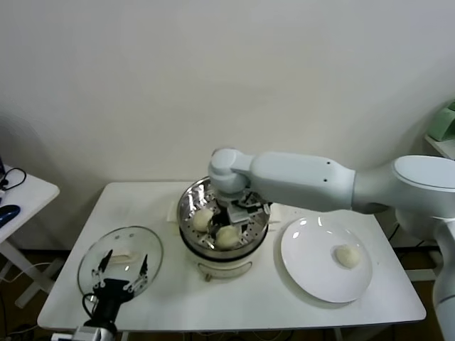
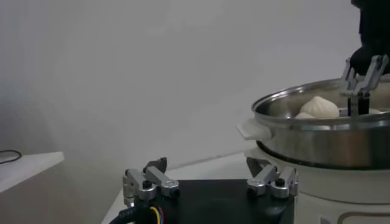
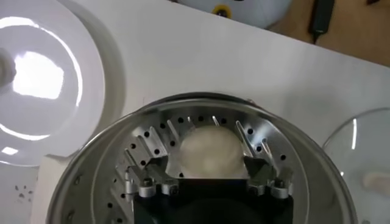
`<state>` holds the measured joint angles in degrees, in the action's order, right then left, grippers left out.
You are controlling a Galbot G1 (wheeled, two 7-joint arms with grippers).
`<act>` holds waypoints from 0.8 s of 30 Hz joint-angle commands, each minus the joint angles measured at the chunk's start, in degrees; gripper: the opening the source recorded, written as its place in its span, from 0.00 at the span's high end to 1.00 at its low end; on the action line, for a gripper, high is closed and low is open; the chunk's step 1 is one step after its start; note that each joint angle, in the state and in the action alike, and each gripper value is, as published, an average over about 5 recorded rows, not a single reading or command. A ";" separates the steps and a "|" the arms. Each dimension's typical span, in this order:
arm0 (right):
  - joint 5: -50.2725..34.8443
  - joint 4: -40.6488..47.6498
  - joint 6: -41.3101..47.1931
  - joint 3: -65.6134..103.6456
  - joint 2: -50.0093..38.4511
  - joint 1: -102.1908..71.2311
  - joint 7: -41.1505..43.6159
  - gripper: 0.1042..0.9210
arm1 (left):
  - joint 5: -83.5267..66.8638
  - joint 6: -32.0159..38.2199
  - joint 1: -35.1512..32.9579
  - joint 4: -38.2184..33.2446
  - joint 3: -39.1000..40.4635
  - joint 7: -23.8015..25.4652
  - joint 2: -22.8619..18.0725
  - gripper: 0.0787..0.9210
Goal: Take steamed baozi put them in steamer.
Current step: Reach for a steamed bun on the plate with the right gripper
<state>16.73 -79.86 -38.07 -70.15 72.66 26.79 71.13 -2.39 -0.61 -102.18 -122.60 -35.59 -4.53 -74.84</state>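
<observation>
The steamer [image 1: 190, 206] stands mid-table, a shiny steel pot with a perforated tray. Two steamed baozi lie inside it, one [image 1: 202, 219] at the left and one [image 1: 227, 236] nearer the front. My right gripper [image 1: 233, 222] reaches down into the pot. In the right wrist view its fingers [image 3: 159, 163] stand open on either side of a baozi [image 3: 210, 152] that rests on the tray. Another baozi [image 1: 347, 256] sits on the white plate [image 1: 306, 266] to the right. My left gripper [image 1: 121, 273] hangs open and empty over the glass lid.
The round glass lid [image 1: 146, 241] lies flat at the table's front left. A small side table [image 1: 28, 192] stands off to the left. The steamer's white base and handle [image 2: 250, 129] rise close in front of the left gripper [image 2: 207, 170].
</observation>
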 commanded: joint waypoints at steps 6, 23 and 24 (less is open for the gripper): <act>-22.32 5.92 14.90 3.28 -7.94 12.60 2.14 0.12 | -0.74 -0.28 0.98 0.36 0.04 -0.18 0.82 0.12; -38.32 10.55 41.50 -8.38 -34.80 14.09 2.14 0.12 | -1.55 -1.06 3.16 -0.39 0.44 0.19 1.06 0.12; -36.65 10.25 41.52 -7.64 -36.07 12.45 2.02 0.12 | -1.54 -1.03 3.36 -0.40 0.48 0.23 1.03 0.12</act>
<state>-15.44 -71.46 -10.39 -74.49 55.16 41.94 72.83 -3.77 -1.43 -99.94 -122.87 -35.20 -4.67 -73.90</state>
